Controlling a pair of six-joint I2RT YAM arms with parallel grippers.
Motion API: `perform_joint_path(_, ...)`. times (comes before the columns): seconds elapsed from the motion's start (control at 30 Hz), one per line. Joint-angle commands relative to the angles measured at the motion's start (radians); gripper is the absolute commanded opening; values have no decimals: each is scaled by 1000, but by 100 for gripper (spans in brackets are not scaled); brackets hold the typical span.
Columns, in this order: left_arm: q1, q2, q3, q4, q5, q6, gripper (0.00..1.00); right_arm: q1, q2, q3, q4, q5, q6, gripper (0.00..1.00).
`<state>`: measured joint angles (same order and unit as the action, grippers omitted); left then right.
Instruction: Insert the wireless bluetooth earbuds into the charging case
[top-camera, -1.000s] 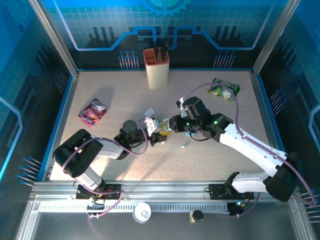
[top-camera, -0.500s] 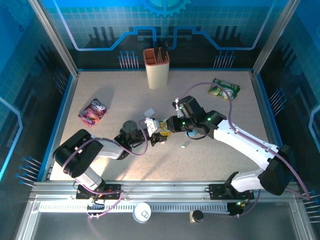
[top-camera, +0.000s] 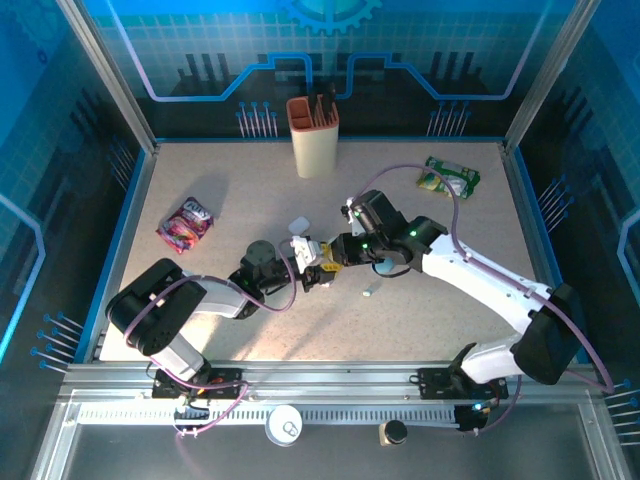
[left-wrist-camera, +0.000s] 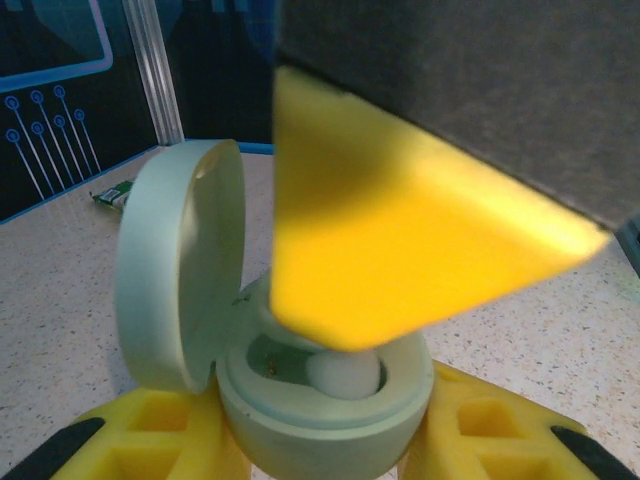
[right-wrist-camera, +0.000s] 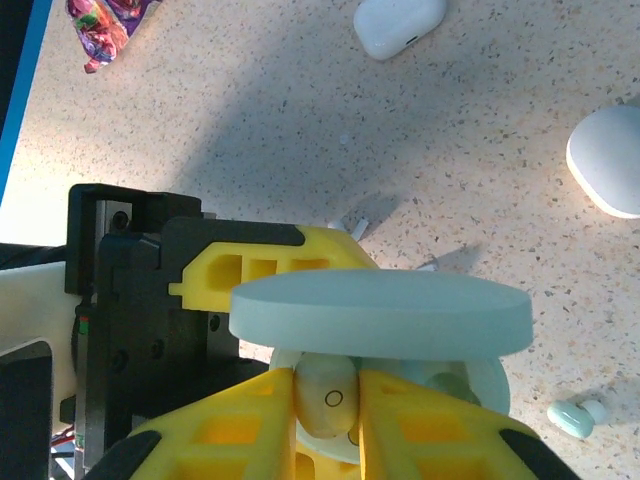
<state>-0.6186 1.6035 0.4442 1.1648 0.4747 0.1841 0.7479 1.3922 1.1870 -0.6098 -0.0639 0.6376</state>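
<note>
Mid-bench, the left fingers clamp the open pale-green charging case. The right fingers pinch a pale earbud at its well. A spare earbud lies nearby on the bench.

Raised lid close beside case opening

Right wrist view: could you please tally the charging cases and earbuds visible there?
Charging cases: 3, the white case, the pale case at the right edge, the open case.
Earbuds: 4, the pinched earbud, the loose mint earbud, the two partly hidden white earbuds.
Total: 7.
</note>
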Motion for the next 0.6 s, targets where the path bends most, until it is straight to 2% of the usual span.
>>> perform_joint_path(0.0, -8, -17, 22, 12, -10, 20, 35, 18, 8, 32, -59, -39, -19, 21)
perform_joint_path(0.13, -9, -19, 19, 16, -6, 18, 35, 19, 5, 29, -65, -31, -18, 22)
perform_joint_path(0.33, -9, -24, 16, 9, -7, 18, 35, 18, -5, 37, -39, -17, -19, 36)
perform_joint_path(0.4, -9, -28, 13, 9, -12, 12, 35, 17, -29, 26, -18, 1, -23, 41)
perform_joint_path(0.57, -9, -30, -2, 27, -30, -3, 35, 9, -145, -72, 63, 58, -31, 45)
